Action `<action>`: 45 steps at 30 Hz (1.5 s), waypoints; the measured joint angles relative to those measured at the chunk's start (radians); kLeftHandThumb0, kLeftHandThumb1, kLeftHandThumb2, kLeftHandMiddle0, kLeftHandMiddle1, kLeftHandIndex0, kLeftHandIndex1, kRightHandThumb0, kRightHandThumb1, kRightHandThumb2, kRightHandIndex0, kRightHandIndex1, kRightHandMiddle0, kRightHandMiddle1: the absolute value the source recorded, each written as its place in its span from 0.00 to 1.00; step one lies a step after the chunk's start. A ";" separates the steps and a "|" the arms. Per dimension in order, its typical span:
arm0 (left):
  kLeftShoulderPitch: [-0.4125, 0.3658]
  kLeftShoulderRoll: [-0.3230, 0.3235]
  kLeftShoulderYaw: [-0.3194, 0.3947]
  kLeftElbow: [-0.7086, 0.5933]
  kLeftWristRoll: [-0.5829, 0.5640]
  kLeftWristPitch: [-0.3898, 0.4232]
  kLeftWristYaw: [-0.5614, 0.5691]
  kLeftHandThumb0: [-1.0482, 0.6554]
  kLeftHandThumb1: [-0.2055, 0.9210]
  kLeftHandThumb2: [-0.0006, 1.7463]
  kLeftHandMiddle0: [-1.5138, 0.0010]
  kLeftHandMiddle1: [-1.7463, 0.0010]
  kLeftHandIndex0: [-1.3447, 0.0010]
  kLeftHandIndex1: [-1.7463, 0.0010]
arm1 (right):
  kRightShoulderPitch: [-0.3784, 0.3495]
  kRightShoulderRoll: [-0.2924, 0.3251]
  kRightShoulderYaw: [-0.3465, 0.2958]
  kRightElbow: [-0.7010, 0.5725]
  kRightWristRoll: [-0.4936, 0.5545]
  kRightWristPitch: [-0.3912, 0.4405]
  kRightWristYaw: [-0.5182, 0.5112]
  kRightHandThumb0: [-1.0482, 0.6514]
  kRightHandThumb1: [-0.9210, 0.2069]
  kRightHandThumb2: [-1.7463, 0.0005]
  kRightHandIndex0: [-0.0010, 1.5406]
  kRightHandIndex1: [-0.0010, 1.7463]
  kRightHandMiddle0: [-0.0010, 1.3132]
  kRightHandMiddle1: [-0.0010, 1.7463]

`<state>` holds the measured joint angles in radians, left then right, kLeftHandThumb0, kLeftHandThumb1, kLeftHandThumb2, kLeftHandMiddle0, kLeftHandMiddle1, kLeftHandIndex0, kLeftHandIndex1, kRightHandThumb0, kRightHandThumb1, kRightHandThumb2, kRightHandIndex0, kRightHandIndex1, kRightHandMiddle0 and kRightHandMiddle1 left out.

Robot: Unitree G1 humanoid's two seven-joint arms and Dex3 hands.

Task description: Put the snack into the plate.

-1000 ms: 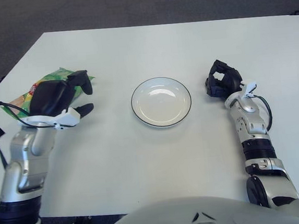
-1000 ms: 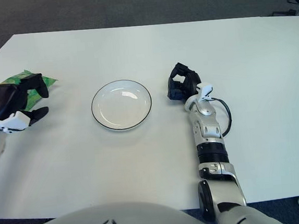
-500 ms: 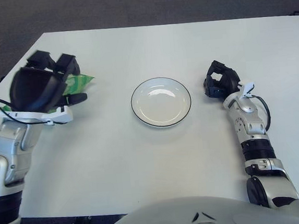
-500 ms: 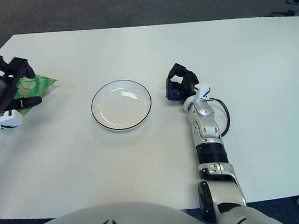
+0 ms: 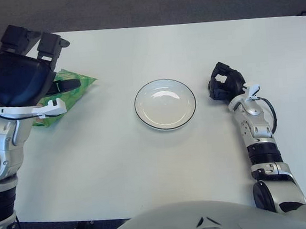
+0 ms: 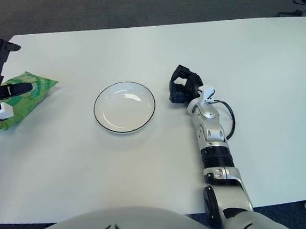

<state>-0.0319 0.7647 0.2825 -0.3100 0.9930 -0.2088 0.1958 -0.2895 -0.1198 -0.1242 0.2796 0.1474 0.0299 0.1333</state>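
The snack, a green crinkled bag point(image 5: 76, 87), lies flat on the white table near its left edge. My left hand point(image 5: 44, 62) hovers over the bag's left part, fingers spread upward and the thumb stretched across the bag; it grasps nothing. Part of the bag is hidden under the palm. A white plate point(image 5: 165, 104) with a dark rim sits in the middle of the table, bare. My right hand point(image 5: 223, 84) shows just right of the plate, fingers curled around nothing.
The white table point(image 5: 146, 163) stretches well beyond the plate on all sides. Dark carpet lies past its far edge. My own torso fills the bottom of both views.
My left hand has risen from the bag and moved up and left, its fingers opening out. More of the green bag shows now. The right hand has stayed put.
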 measured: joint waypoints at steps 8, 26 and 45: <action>0.011 -0.006 -0.021 0.078 0.045 0.084 -0.003 0.06 0.99 0.33 0.99 0.89 1.00 0.63 | 0.000 0.000 0.002 -0.001 -0.004 0.001 0.000 0.32 0.58 0.21 0.84 1.00 0.50 1.00; -0.037 -0.134 -0.071 0.067 -0.129 0.381 -0.320 0.00 1.00 0.30 1.00 1.00 1.00 0.77 | -0.003 -0.006 0.007 0.011 -0.015 -0.007 0.001 0.32 0.59 0.21 0.83 1.00 0.50 1.00; -0.139 -0.128 -0.197 0.362 -0.174 0.400 -0.300 0.00 1.00 0.25 1.00 1.00 1.00 0.89 | -0.012 -0.014 0.009 0.035 -0.016 -0.023 0.002 0.32 0.58 0.21 0.84 1.00 0.50 1.00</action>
<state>-0.1708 0.6364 0.0856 0.0520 0.8190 0.1911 -0.1039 -0.3013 -0.1337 -0.1151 0.3146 0.1318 0.0065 0.1352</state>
